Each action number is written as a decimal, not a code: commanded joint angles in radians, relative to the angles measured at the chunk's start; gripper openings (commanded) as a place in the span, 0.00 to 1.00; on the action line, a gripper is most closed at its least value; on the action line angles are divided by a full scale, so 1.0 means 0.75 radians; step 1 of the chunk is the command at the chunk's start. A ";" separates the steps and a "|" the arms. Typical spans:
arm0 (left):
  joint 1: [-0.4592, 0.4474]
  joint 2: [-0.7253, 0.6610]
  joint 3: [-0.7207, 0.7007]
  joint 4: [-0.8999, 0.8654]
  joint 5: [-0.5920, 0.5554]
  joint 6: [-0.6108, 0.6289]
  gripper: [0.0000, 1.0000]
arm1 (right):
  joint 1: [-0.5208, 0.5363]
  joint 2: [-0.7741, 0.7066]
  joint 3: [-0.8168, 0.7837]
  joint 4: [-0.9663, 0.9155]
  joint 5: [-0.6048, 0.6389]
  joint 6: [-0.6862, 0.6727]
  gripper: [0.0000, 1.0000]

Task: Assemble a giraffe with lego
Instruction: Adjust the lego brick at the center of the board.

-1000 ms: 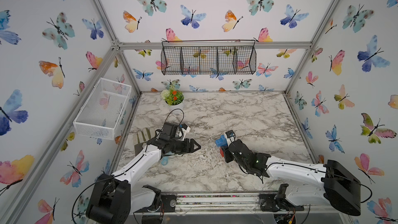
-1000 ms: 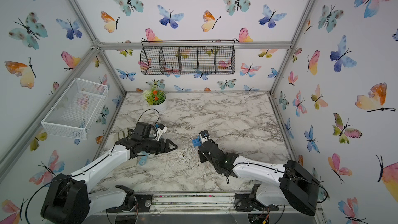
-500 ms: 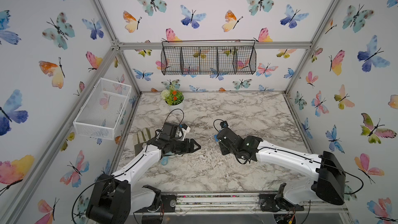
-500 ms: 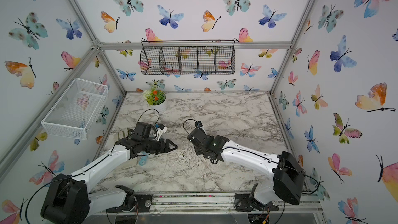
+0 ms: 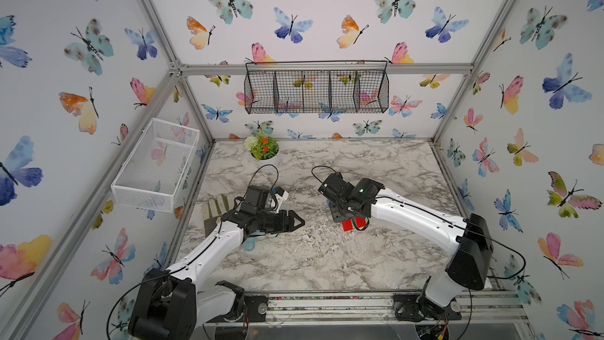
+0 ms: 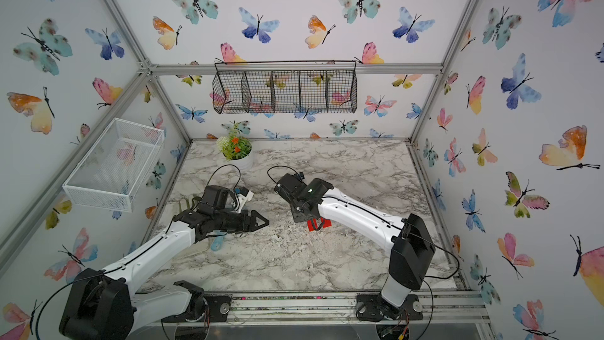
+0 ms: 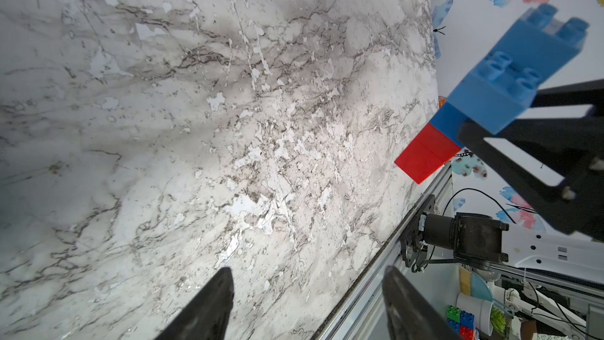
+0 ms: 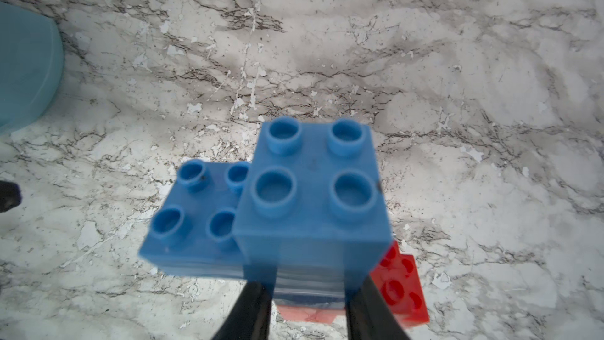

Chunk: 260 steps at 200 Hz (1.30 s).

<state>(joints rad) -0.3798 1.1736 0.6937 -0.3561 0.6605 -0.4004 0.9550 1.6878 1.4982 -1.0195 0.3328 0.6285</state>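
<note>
Glossy plastic giraffe [image 8: 310,197]: two stepped blue brick tops, each with four hollow round studs, above a red studded base. The right gripper [image 8: 310,292] clamps its blue neck over the veined, marble-patterned counter [image 8: 327,44]. The left gripper [image 7: 307,273] hangs empty, its two black tapered jaws spread apart.

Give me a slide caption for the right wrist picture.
Right gripper, jaws shut on the giraffe, blue neck atop red body, over marble table.

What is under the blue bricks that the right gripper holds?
Red bricks are joined under the blue bricks, seen also in the left wrist view. The blue bricks and the right gripper cover most of the red part, so its shape is unclear.
</note>
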 commanded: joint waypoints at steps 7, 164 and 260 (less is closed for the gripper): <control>-0.005 -0.032 -0.013 0.002 0.046 0.011 0.72 | -0.061 0.081 0.089 -0.171 -0.090 -0.036 0.28; -0.004 -0.080 -0.021 0.008 0.072 0.004 0.72 | -0.308 0.373 0.345 -0.468 -0.508 -0.190 0.27; -0.004 -0.111 -0.022 0.012 0.062 0.000 0.72 | -0.357 0.474 0.296 -0.436 -0.713 -0.206 0.27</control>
<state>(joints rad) -0.3801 1.1145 0.6872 -0.3557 0.6964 -0.4046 0.6987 2.0136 1.7294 -1.3285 -0.1436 0.4812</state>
